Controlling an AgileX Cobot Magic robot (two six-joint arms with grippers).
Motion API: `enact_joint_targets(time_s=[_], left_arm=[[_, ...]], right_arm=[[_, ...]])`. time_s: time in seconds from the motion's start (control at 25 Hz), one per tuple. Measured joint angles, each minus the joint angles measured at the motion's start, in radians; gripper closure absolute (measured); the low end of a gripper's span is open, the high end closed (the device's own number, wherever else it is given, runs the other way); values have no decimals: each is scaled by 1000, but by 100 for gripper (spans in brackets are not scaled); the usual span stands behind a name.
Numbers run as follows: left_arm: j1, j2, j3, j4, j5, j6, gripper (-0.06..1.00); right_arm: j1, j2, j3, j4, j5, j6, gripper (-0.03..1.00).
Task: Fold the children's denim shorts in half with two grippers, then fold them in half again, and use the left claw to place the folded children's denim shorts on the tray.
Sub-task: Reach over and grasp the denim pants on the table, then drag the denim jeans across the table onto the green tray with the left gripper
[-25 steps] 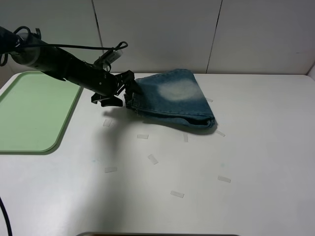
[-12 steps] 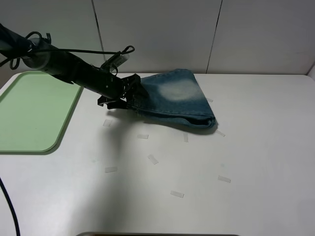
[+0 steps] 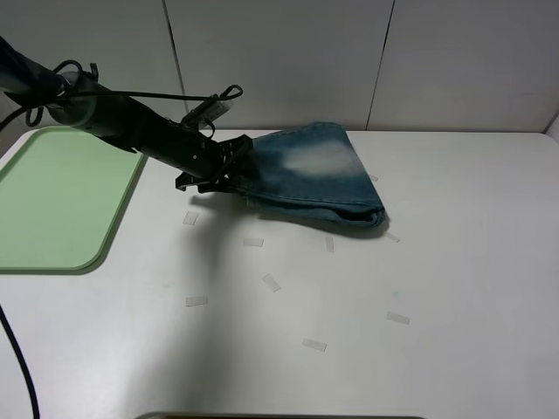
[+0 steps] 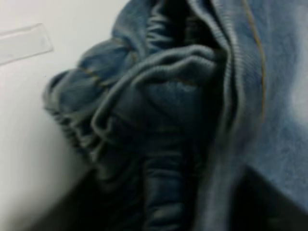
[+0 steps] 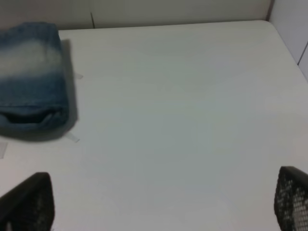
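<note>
Advancing left tool (image 3: pixel 229 170) onto denim shorts (image 3: pixel 313 177) waistband edge; closure unclear.

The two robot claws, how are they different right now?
The left gripper is pressed against the folded denim shorts at their bunched edge; the right gripper hangs over bare table, away from them. The right gripper's fingers stand wide apart, holding nothing; the left's jaws are hidden by denim.
</note>
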Motion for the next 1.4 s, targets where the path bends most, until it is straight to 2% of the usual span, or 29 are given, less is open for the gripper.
enact_joint_targets(time_s=[0.12,0.2,0.48,0.6,0.72,0.88,1.28,1.4], left_arm=[[0,-1,0,0,3,-1,67],[0,-1,0,-3,3,-2,74],[0,-1,-3,-1,12,-4,75],[0,-1,-21,51,38,-4,75],[1,-1,-68,175,104,-10,75],[1,-1,-157,395,229,-74,76],[-4,-3,-388,1125,547,-431,76],[-4,-3,-430,1276,606,-471,76]], right_arm=[[0,0,0,0,0,0,27],[0,0,0,0,0,0,27],[0,0,0,0,0,0,27],[0,0,0,0,0,0,27],[0,0,0,0,0,0,27],[0,0,0,0,0,0,27],[0,0,0,0,0,0,27],[0,0,0,0,0,0,27]])
